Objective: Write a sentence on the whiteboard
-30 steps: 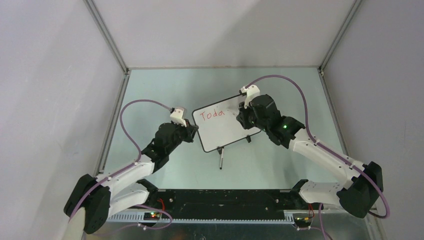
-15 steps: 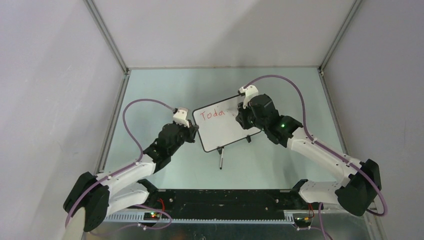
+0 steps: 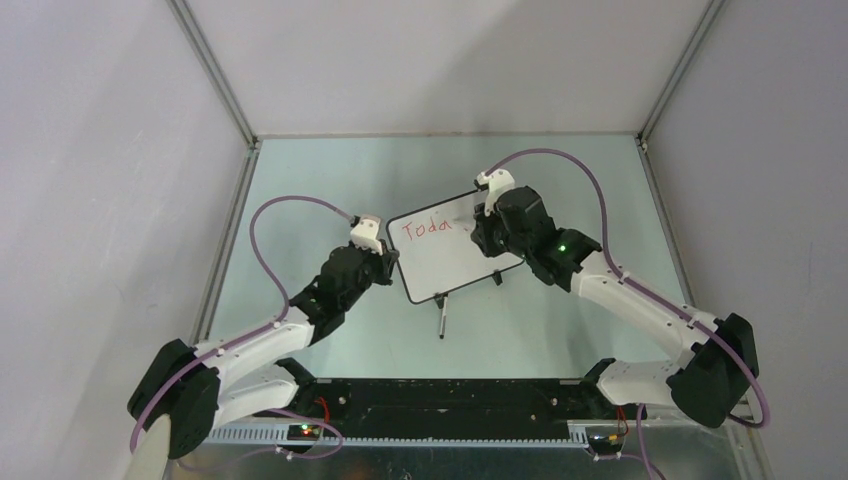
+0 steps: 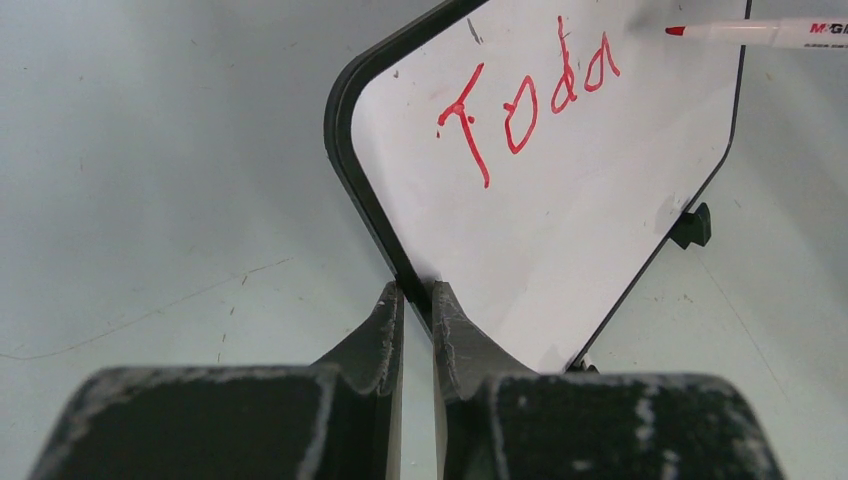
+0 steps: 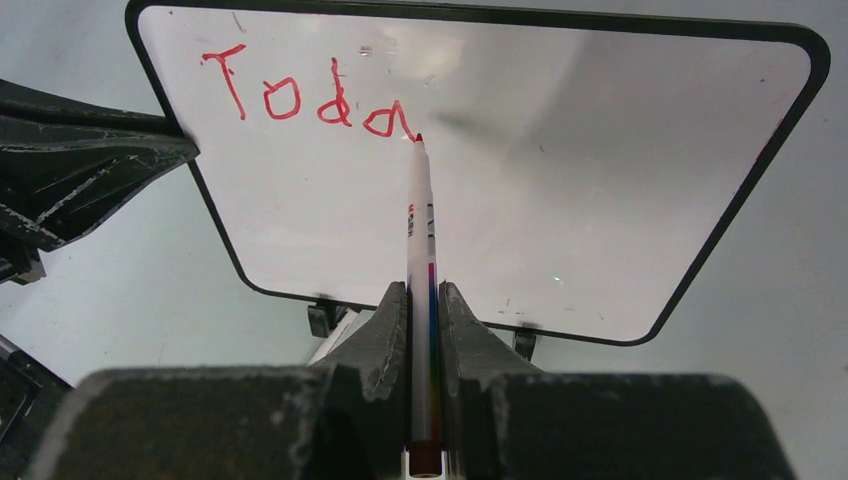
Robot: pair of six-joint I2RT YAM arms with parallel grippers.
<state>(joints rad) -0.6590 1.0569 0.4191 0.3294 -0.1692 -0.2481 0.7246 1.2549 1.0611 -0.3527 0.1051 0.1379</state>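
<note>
The whiteboard (image 3: 455,262) stands tilted on the table, its white face in a thin black frame. On it the sentence (image 3: 424,227) reads "Toda" in red, along the top left. My left gripper (image 3: 392,262) is shut on the board's left frame edge (image 4: 385,235), one finger on each side. My right gripper (image 3: 482,232) is shut on a white marker (image 5: 421,225) with a red tip. That tip sits at the board face just right of the last "a" (image 5: 390,122). The left wrist view shows the letters (image 4: 530,95) and the marker (image 4: 760,32) coming in from the right.
A thin white pen-like object (image 3: 441,322) lies on the table in front of the board. The board's small black feet (image 4: 692,227) rest on the pale green table (image 3: 330,180). Grey enclosure walls (image 3: 100,200) close in both sides.
The right gripper with the marker has shifted slightly left and away along the board. The left gripper and the board edge have crept slightly to the right. The writing still reads "Toda".
</note>
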